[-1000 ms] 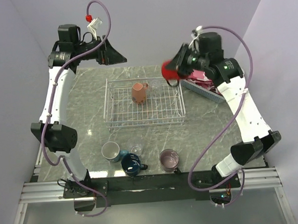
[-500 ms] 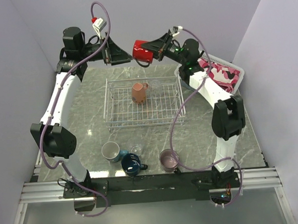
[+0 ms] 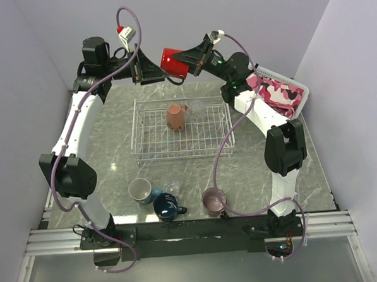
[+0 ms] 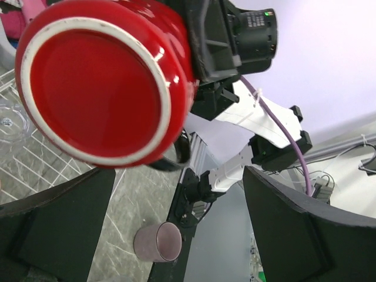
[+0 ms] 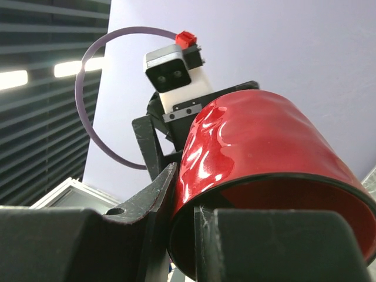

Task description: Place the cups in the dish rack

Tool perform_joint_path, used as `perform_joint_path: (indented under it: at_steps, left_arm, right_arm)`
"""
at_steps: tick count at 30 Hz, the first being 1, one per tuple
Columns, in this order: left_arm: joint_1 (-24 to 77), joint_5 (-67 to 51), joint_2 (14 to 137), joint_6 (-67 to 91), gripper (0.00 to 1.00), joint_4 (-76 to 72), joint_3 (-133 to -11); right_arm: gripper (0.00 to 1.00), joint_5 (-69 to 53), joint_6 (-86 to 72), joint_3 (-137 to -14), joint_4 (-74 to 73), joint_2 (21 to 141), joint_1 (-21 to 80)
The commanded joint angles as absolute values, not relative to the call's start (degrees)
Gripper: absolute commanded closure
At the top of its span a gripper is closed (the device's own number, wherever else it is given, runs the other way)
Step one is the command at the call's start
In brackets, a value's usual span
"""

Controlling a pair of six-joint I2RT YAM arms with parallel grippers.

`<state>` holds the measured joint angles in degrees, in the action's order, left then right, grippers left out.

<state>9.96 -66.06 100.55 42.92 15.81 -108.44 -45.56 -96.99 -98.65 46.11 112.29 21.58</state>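
Observation:
My right gripper (image 3: 188, 60) is shut on the rim of the red mug (image 3: 172, 62), one finger inside and one outside (image 5: 188, 229). It holds the mug sideways, high above the table's back edge. The mug's base (image 4: 100, 88) faces my left gripper (image 3: 161, 72), which is open and empty just left of it. The wire dish rack (image 3: 150, 127) holds a salmon mug (image 3: 174, 116) and a clear glass (image 3: 196, 106). The teal mug (image 3: 140, 191), small glass (image 3: 172, 188), navy mug (image 3: 168, 207) and mauve mug (image 3: 214, 201) stand near the front edge.
A white plastic basket (image 3: 299, 84) of pink cloth sits at the back right, under the right arm. Purple walls close in the table at the back and both sides. The left wrist's camera housing (image 5: 173, 73) shows just behind the red mug.
The right arm has swung the red mug from right of the rack up and left, to in front of the left gripper. The left gripper shifted slightly.

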Motion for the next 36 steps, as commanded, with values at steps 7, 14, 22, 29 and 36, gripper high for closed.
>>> perform_joint_path:
  at_steps: [7, 14, 22, 29, 36]
  left_arm:
    - [15.55, -55.73, 102.47, 40.6, 0.04, 17.84, -115.47]
    - [17.32, -51.59, 104.59, 45.07, 0.03, 14.78, -119.53]
    - [16.79, -54.92, 103.71, 51.49, 0.41, 7.48, -117.09]
    - [14.59, -58.8, 101.52, 55.46, 0.9, 3.6, -112.5]
    - [11.96, -59.94, 98.7, 56.95, 0.23, 3.17, -108.9]
  right_arm:
    - [1.0, -42.72, -99.05, -107.31, 52.82, 112.59, 24.87]
    - [1.0, -43.15, -99.05, -103.2, 52.29, 111.19, 26.63]
    - [1.0, -43.42, -97.04, -98.61, 51.16, 109.34, 26.46]
    - [1.0, -44.65, -85.71, -104.83, 37.64, 110.74, 25.58]
    - [1.0, -45.79, -76.73, -113.55, 28.21, 114.43, 24.08]
